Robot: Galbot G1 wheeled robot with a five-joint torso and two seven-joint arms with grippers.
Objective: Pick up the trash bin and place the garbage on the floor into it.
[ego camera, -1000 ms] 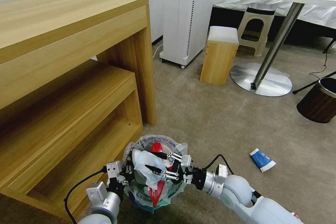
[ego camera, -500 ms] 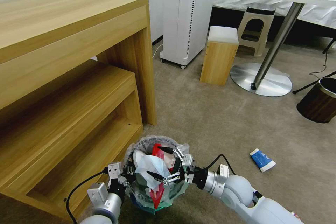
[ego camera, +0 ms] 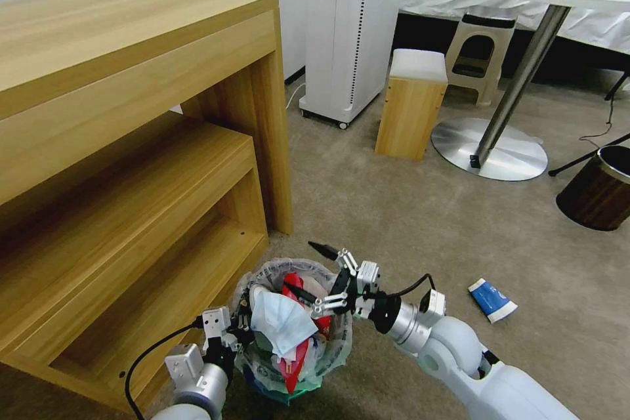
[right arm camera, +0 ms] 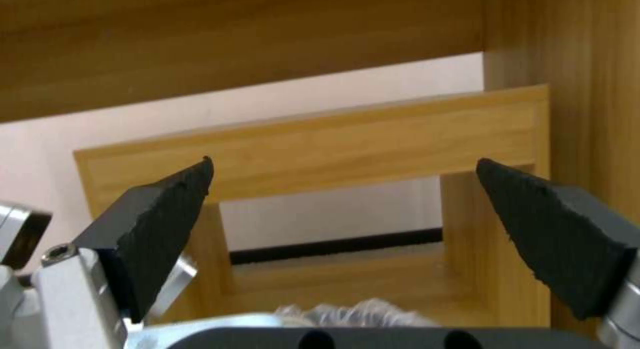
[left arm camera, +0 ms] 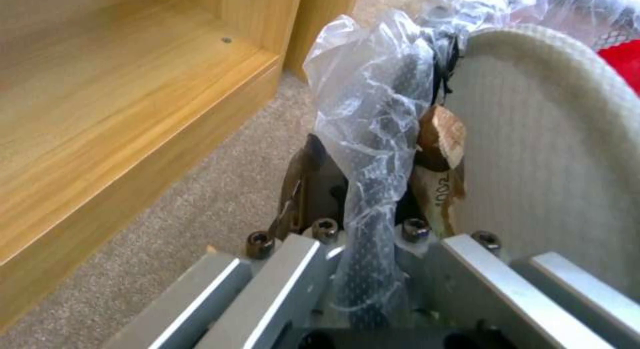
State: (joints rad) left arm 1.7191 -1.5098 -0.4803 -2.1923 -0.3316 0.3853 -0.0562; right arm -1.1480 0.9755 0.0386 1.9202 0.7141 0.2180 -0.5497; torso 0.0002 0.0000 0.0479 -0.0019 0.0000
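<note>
Litter topped your small round black wire-mesh trash bin (ego camera: 295, 335), light-blue mask (ego camera: 282, 321) uppermost, while a blue-white tube (ego camera: 492, 300) lay on the carpet. Your right end effector (ego camera: 315, 272) hung spread above the rim. Your left end effector (left arm camera: 373, 209) pinched the bin's bagged rim, keeping it lifted. Right fingertips (right arm camera: 167, 209) stood apart, empty.

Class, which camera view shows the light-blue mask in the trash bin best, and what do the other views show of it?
The head view: the light-blue mask lies whole atop the litter in the trash bin. The left wrist view gives the bin's bagged rim clamped in the left gripper, no mask. The right wrist view gives only a sliver of the mask.
</note>
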